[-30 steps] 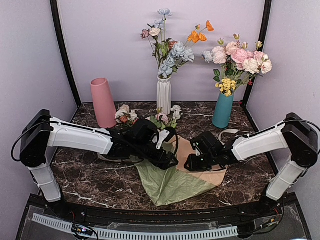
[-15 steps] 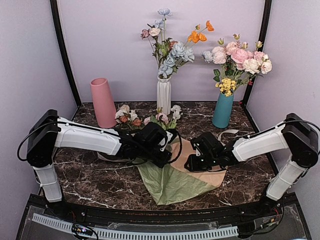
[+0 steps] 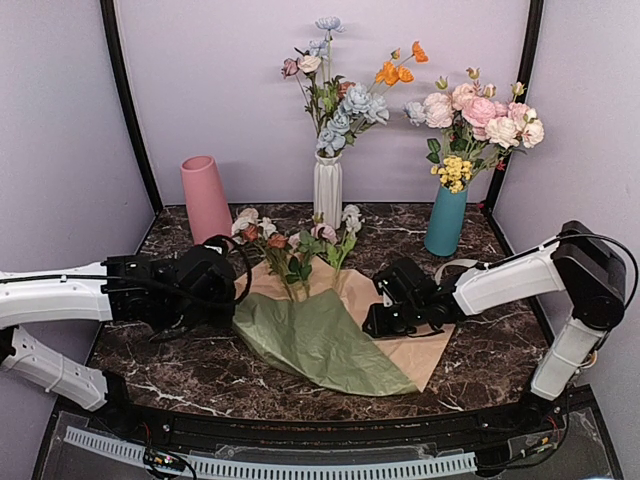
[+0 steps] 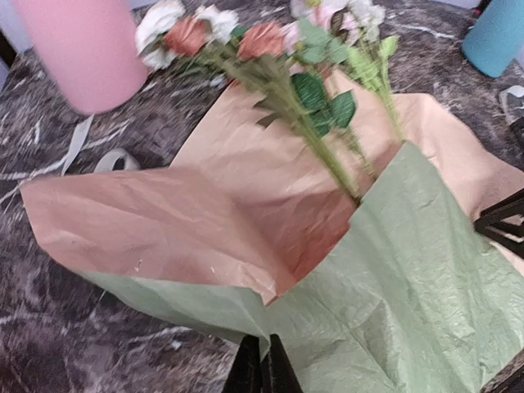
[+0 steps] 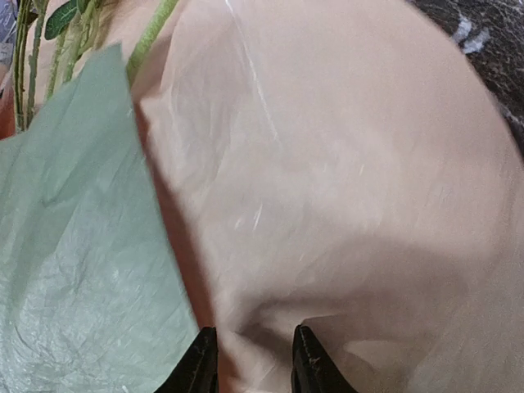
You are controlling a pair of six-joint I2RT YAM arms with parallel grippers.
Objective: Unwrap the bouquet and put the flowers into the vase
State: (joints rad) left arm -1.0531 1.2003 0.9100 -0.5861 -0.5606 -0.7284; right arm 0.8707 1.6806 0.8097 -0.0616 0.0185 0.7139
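The bouquet lies opened on the marble table. Its flowers (image 3: 295, 245) (image 4: 270, 49) rest on the tan kraft sheet (image 3: 400, 345) (image 4: 164, 221), their stems running under the green sheet (image 3: 315, 340) (image 4: 409, 270). My left gripper (image 3: 235, 308) (image 4: 264, 370) is shut on the green sheet's left edge. My right gripper (image 3: 372, 322) (image 5: 252, 364) is at the wrap's right side, jaws partly apart, fingertips (image 5: 201, 360) down on the tan paper (image 5: 327, 164). The pink vase (image 3: 205, 202) (image 4: 78, 49) stands upright at the back left.
A white ribbed vase (image 3: 328, 188) with blue and orange flowers stands at the back centre. A teal vase (image 3: 446, 220) (image 4: 499, 33) with pink roses is at the back right. Cream ribbon (image 4: 98, 155) (image 3: 455, 265) lies on the table by the wrap.
My left gripper shut on the green sheet's edge and drew back to the left, spreading the wrap open and baring the stems. The right gripper stayed almost still on the tan paper.
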